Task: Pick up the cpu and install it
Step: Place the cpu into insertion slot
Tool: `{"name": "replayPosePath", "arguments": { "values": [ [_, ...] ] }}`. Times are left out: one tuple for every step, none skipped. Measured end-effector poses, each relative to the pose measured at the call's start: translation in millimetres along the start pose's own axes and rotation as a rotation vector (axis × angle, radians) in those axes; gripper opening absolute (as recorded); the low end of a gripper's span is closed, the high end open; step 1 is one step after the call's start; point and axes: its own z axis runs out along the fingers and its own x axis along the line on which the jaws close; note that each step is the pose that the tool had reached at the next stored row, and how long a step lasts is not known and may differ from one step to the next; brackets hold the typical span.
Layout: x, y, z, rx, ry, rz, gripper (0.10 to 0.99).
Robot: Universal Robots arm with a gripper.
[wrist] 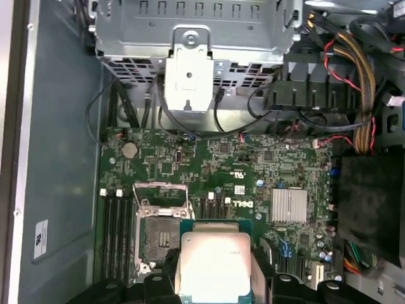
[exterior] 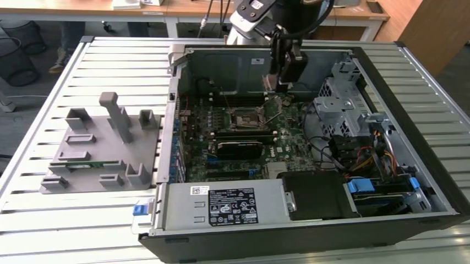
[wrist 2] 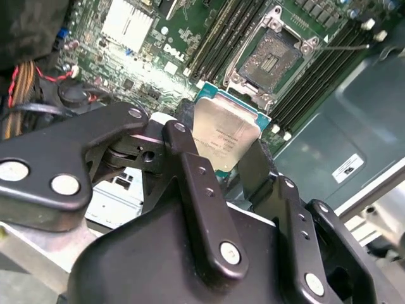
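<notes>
The fingers point(wrist 2: 187, 166) are clamping the cpu point(wrist 2: 226, 134) by two opposite edges, holding it tilted with its metal plate facing the second wrist camera. In the first wrist view the cpu point(wrist: 214, 265) is hanging over the motherboard point(wrist: 253, 164), just beside the open socket point(wrist: 159, 235), and its corner is overlapping the socket frame in the picture. Memory slots point(wrist: 117, 234) are running along the socket's far side, and a finned heatsink point(wrist: 289, 206) is sitting on the board nearby. In the exterior view the arm is reaching down into the open case point(exterior: 309, 225), which is lying on the slatted tabletop point(exterior: 44, 220). A grey fixture point(exterior: 96, 148) is standing beside the case, toward the tabletop's edge on the exterior view's left, carrying a green stick point(exterior: 85, 163).
</notes>
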Motion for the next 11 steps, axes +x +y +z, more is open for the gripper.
{"name": "replayPosePath", "arguments": {
  "values": [
    [0.0,0.0,0.1,0.000,-0.0004,0.013,0.529],
    [0.0,0.0,0.1,0.000,-0.0007,0.025,0.529],
    [0.0,0.0,0.2,0.000,-0.0012,0.038,0.529],
    [0.0,0.0,0.2,0.000,-0.0016,0.050,0.529],
    [0.0,0.0,0.3,-0.001,-0.0019,0.061,0.529],
    [0.0,0.0,0.3,-0.001,-0.0022,0.072,0.529],
    [0.1,0.0,0.3,-0.001,-0.0026,0.083,0.529],
    [0.1,0.0,0.3,-0.001,-0.0029,0.093,0.529],
    [0.1,0.0,0.3,-0.001,-0.0033,0.104,0.529],
    [0.2,0.0,0.4,-0.001,-0.0036,0.115,0.529],
    [0.2,0.0,0.4,-0.001,-0.0040,0.127,0.529]
  ]
}}
